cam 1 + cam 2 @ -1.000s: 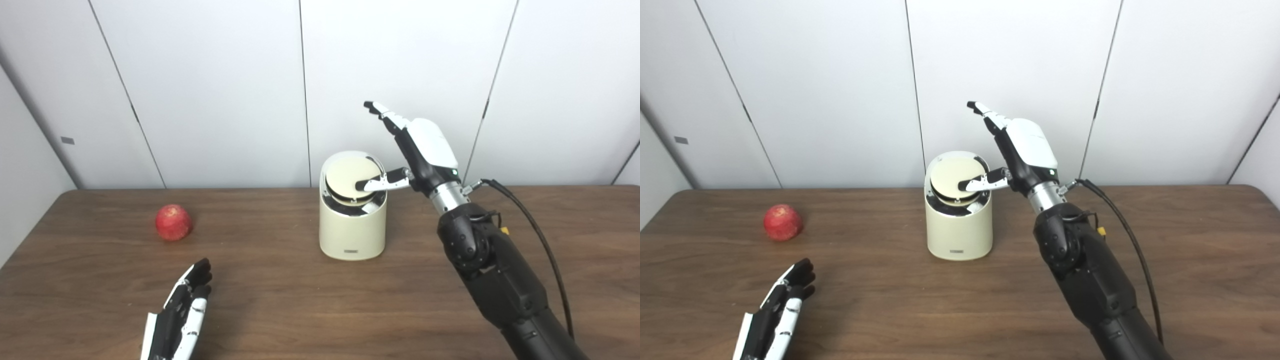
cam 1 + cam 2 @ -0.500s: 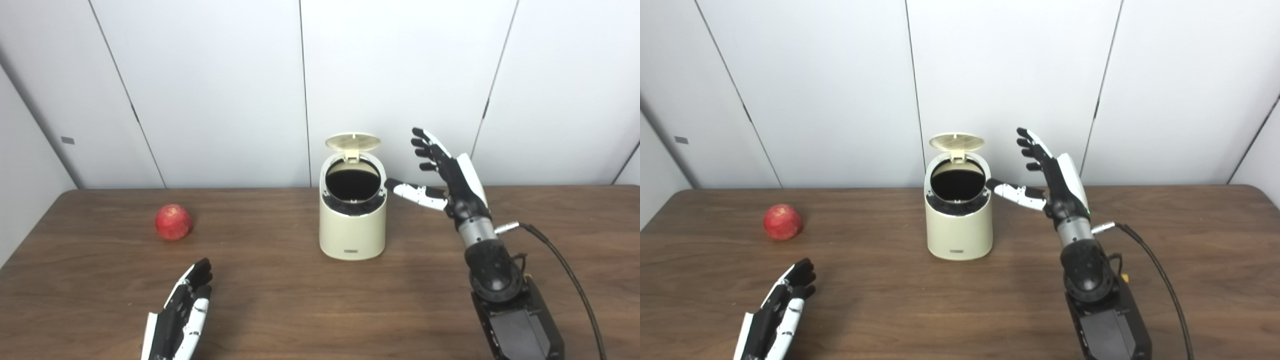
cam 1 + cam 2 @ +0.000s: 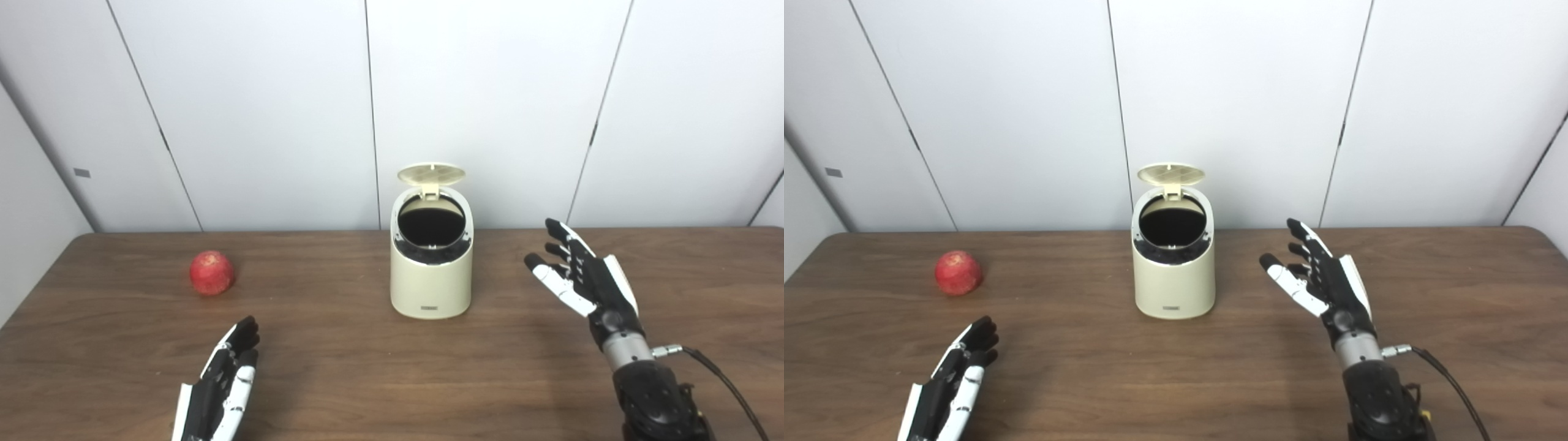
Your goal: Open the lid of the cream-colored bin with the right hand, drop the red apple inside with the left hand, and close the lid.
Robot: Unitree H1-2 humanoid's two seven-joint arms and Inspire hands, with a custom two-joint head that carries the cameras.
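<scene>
Fingers of both my hands are spread and hold nothing. Largest first: the table (image 3: 343, 373), dark wood. At the middle of it, toward the far edge, stands the bin (image 3: 431, 269), lid (image 3: 430, 174) tipped up behind its dark mouth. My right hand (image 3: 585, 282) hovers beside the bin, apart from it. My left hand (image 3: 223, 383) hovers near the front edge. Smallest, the apple (image 3: 212, 272) sits toward the far left corner. I judge it firm, smooth and prone to roll, so I would wrap its widest part.
</scene>
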